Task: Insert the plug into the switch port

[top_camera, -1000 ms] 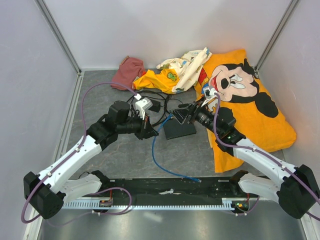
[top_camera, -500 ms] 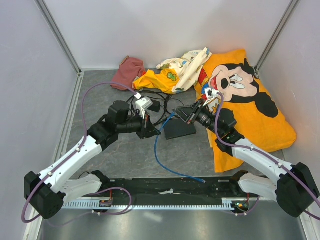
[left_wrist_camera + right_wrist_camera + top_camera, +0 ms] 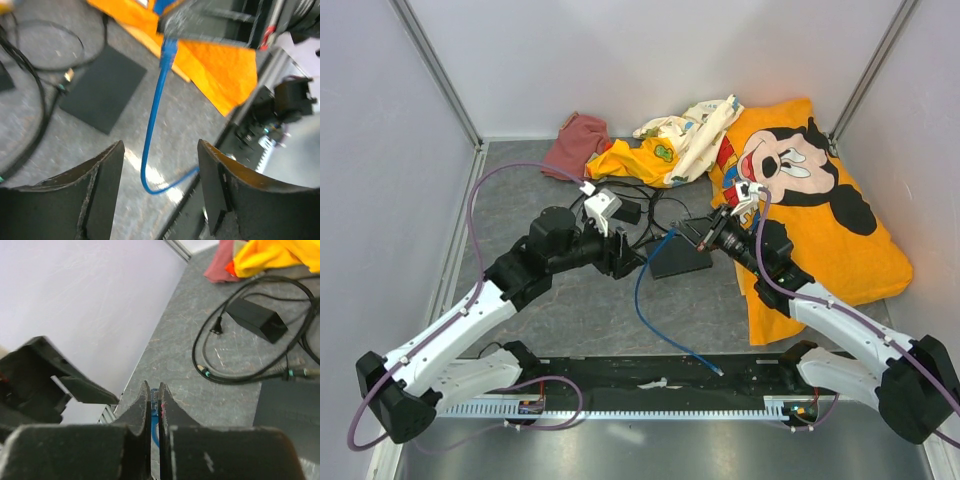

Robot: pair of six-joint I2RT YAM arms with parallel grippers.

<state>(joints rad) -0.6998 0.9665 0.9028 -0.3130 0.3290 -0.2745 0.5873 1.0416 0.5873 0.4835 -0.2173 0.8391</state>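
The plug (image 3: 155, 399), a small blue connector on the thin blue cable (image 3: 642, 300), is pinched in my right gripper (image 3: 154, 385), which is shut on it. In the top view that gripper (image 3: 692, 231) hovers over the far left corner of the flat black switch (image 3: 680, 260). The plug (image 3: 169, 48) hangs from those jaws and the cable droops to the floor. My left gripper (image 3: 160, 146) is open, the cable passing beyond its gap untouched. It sits (image 3: 632, 262) just left of the switch (image 3: 102, 90). No port shows.
Black cables (image 3: 638, 215) and a black power adapter (image 3: 257, 319) lie behind the switch. An orange Mickey Mouse cushion (image 3: 820, 200) fills the right side, with crumpled cloths (image 3: 650, 150) at the back. The black rail (image 3: 650, 380) runs along the near edge.
My right gripper has closed on the plug end of the blue cable. My left gripper has opened and let the cable go, and it has risen slightly.
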